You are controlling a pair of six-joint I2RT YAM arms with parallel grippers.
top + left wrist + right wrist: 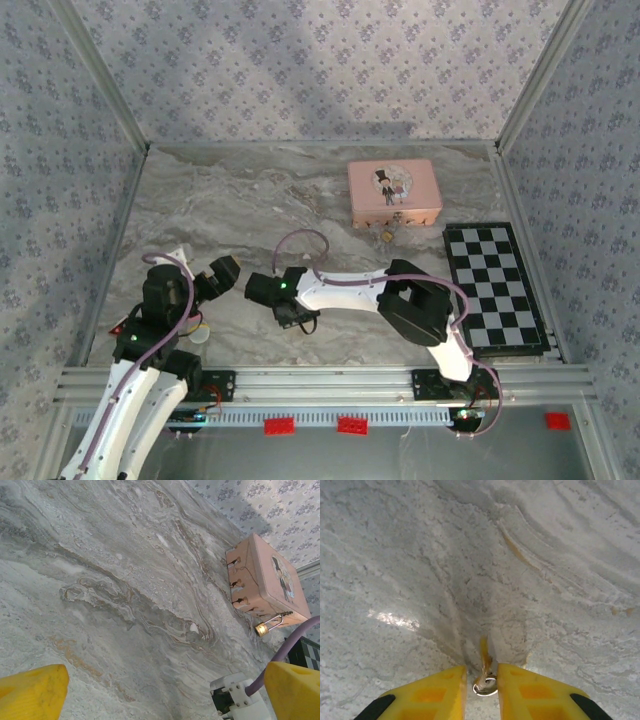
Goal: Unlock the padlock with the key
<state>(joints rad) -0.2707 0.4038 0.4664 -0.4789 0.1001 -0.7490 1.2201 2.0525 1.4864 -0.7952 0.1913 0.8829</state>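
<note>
Right claw point(482, 676) is down on the counter point(220, 200), near its front edge and left of centre. The arm reaches across from its base to get there. Jaws stand narrow either side of the key point(484, 656), a small brass one with a silver ring point(486, 686) at the claw end. The ring looks to touch one pad, with a sliver of gap at the other. Cannot tell if the key is truly pinched or just bracketed.

The key lies flat, so the claw comes in steeply from above, likely to catch its head.

Left claw point(162, 692) is released, jaws fully spread, holding nothing. It waits near the front-left of the counter and faces the far-right corner, probably on standby to steady the lock.

Padlock point(261, 628) is at the far-right of the counter, shackle through the hasp of the pink tin point(265, 577), body resting on the counter at the tin's front side. It is well apart from the key. Chessboard point(495, 290) lies along the right edge, near the tin.

Step in hand: picking up the key. Unlocking not yet begun.
</note>
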